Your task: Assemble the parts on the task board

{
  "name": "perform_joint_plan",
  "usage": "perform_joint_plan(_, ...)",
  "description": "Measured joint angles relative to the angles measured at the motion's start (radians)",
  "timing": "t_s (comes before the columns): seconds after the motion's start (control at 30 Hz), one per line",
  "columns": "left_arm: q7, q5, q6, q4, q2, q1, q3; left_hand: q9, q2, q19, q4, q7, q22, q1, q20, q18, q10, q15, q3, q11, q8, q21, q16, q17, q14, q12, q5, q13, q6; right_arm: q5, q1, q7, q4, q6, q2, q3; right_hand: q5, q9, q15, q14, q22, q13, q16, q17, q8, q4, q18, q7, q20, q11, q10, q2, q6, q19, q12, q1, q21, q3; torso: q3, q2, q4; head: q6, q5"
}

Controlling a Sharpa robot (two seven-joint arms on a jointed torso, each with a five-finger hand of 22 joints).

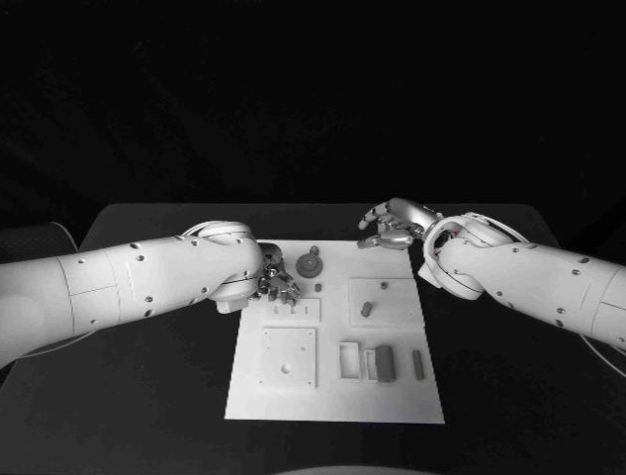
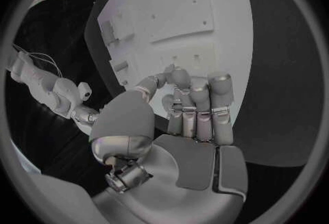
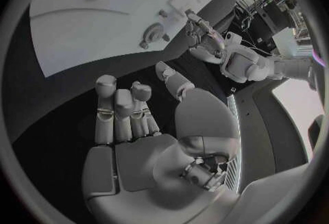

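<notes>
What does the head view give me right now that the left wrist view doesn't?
Head view alone: the whole task board, the round grey part at its far end between the hands, and the grey bar-shaped parts standing near its near right side.

Left wrist view alone: the palm side of the left hand, fingers side by side and lightly curled, with a small part pinched between thumb and index finger.

Shared: the board's recessed plates, and the right hand, which hovers past the board's far right corner, fingers loosely curled and holding nothing.
</notes>
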Motion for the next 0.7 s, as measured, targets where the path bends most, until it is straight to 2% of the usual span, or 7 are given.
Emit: perform_joint_plan(0.7, 0.000, -0.008, 0.018, -0.005, 0.009, -0.008, 0.000, 0.003, 0.000, 0.004, 0.000, -0.002, 0.001, 0.000, -0.001, 0.000, 0.003, 0.000, 0.000, -0.003, 0.004, 0.007, 0.005, 0.001, 0.000, 0.005, 0.006, 0.002, -0.002, 0.000, 0.000, 0.000, 0.000, 0.003, 0.004, 0.000, 0.004, -0.001, 0.000, 0.000, 0.000, -0.001, 0.000, -0.001, 0.000, 0.000, 0.000, -0.001, 0.002, 0.000, 0.000, 0.000, 0.002, -0.002, 0.000, 0.000, 0.000, 0.000, 0.0005, 0.000, 0.0000, -0.008, 0.001)
